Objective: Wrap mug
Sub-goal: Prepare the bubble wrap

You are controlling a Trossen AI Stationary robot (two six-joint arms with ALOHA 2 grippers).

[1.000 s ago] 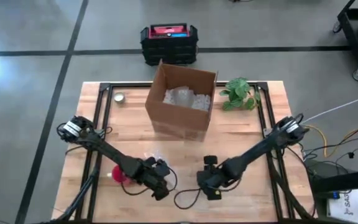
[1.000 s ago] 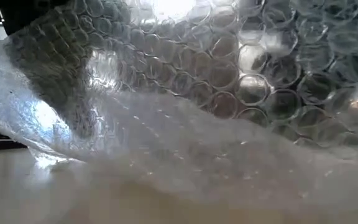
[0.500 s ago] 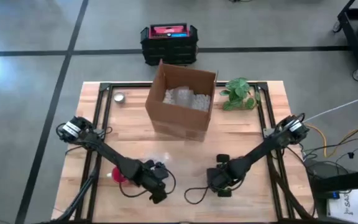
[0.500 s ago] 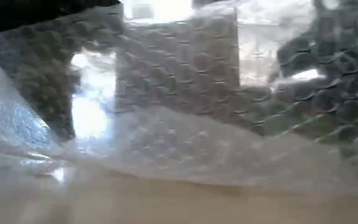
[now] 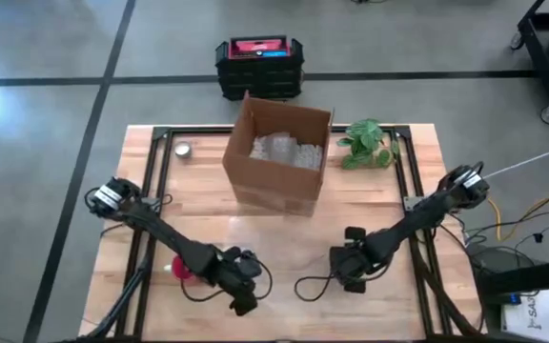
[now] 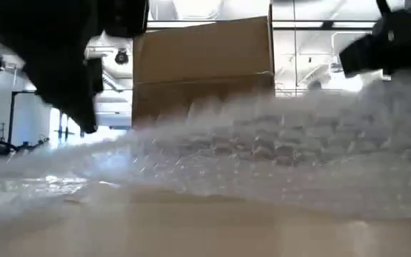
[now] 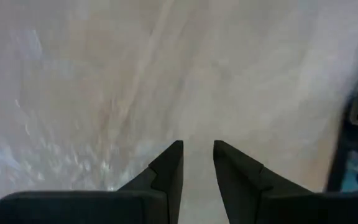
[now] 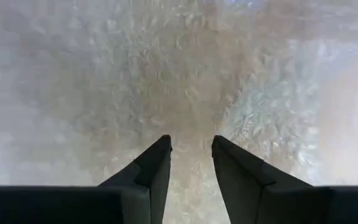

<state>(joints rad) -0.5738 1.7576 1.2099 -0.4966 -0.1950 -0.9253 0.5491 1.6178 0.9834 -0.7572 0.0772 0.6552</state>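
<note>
High view: the wooden bench [image 5: 160, 205] carries an open cardboard box [image 5: 279, 152] near its far edge. A small green plant [image 5: 367, 143] lies just beside the box on the right, and a small round tin [image 5: 183, 149] sits near the far left corner. A black crate with a red top [image 5: 259, 65] stands on the floor beyond the bench. A clear sheet of bubble wrap [image 5: 289, 250] lies across the front middle of the bench, hard to make out. A red mug [image 5: 181, 270] sits at the front left, touching the left arm and just behind the left gripper [image 5: 244, 286]. The right gripper [image 5: 349, 270] is low over the sheet's right part, well apart from the mug.

Low view: the bubble wrap [image 6: 262, 153] fills the foreground and hides the mug. The box [image 6: 202, 68] rises behind it.

Left wrist view: the left gripper [image 7: 197, 163] is parted by a narrow gap and empty, with the bubble wrap [image 7: 73, 93] under it.

Right wrist view: the right gripper [image 8: 191, 158] is likewise parted and empty above the bubble wrap [image 8: 166, 74].
</note>
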